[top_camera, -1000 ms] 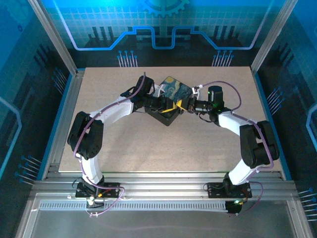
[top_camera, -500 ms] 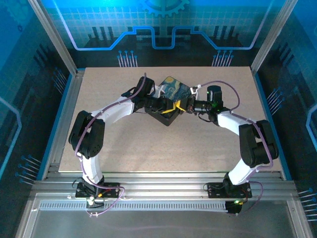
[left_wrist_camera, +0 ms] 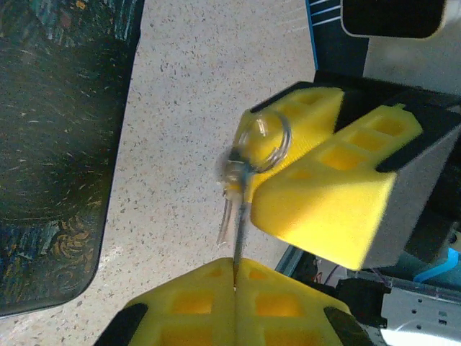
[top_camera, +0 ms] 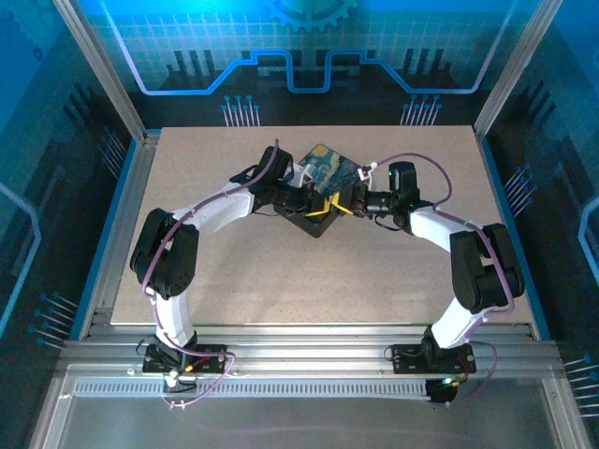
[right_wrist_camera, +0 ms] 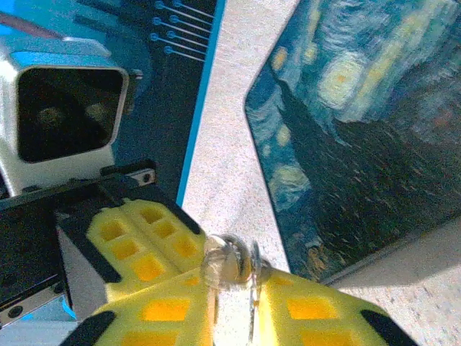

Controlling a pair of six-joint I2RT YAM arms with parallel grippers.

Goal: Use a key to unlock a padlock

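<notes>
Right claw point(right_wrist_camera: 234, 287) has edged leftward, grip unclear, meeting left claw point(left_wrist_camera: 236, 277) pinching the key point(left_wrist_camera: 240, 216).

One key point(left_wrist_camera: 240, 225), one box point(top_camera: 324, 174), two grippers point(top_camera: 317, 203) point(top_camera: 343, 201)

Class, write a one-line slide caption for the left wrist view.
The left gripper pinches the key, its ring beside the right gripper.

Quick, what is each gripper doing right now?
Left gripper: shut on the key.
Right gripper: nearly closed about the key ring; whether it grips cannot be told.
</notes>
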